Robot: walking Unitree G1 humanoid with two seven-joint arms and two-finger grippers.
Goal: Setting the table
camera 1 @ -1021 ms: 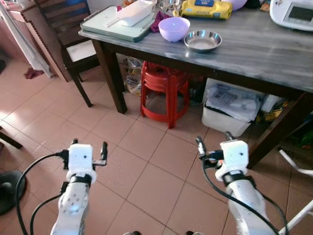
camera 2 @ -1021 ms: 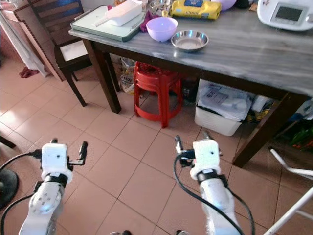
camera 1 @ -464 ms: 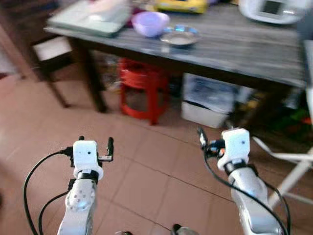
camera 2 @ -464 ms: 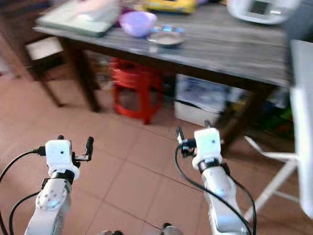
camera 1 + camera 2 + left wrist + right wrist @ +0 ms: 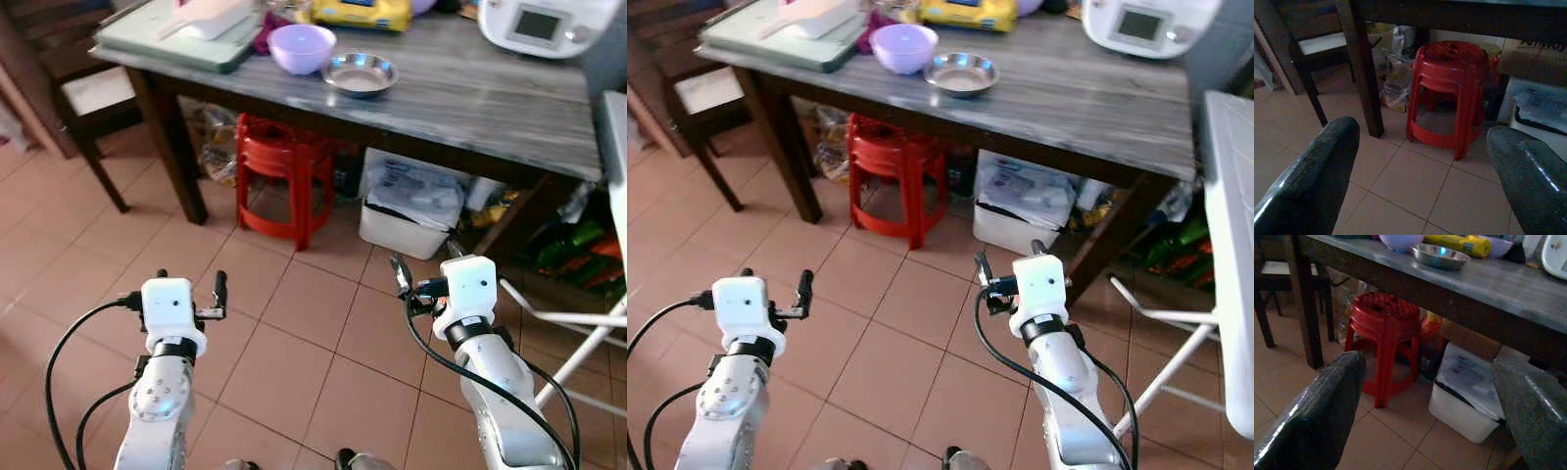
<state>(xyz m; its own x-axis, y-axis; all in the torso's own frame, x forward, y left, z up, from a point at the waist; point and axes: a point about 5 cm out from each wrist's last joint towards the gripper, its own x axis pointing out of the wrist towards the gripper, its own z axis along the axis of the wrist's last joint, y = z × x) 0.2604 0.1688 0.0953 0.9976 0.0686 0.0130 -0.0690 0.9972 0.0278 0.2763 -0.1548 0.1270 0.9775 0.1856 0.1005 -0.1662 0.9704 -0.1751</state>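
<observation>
Silver arms reach forward over the terracotta tile floor (image 5: 294,333), each ending in a white wrist block with two long black fingers. The left gripper (image 5: 189,286) is held at about table-top height, its fingers spread wide with nothing between them; the left wrist view shows both dark fingers (image 5: 1308,181) far apart, framing the floor ahead. The right gripper (image 5: 423,274) is level with it on the other side, fingers likewise wide and holding nothing — both grippers well short of the table.

Beyond the grippers, under the table, stands a stack of red plastic stools (image 5: 284,171), with a white lidded storage box (image 5: 411,201) on the floor to its right and crumpled bags (image 5: 1396,83) behind the table leg to the stools' left. A white folding frame (image 5: 578,333) stands at the robot's right.

Farther still is the grey-topped wooden table (image 5: 509,108) on dark legs. On it, nearest the front edge, a shallow steel bowl (image 5: 360,74) lies just beside a lilac plastic bowl (image 5: 302,48). To their left is a pale green tray (image 5: 167,39) carrying a white container (image 5: 211,15). A yellow packet (image 5: 362,12) lies behind the bowls, and a white kitchen appliance (image 5: 539,24) with a small screen sits at the far right — a dark wooden chair (image 5: 78,88) stands at the table's left end.
</observation>
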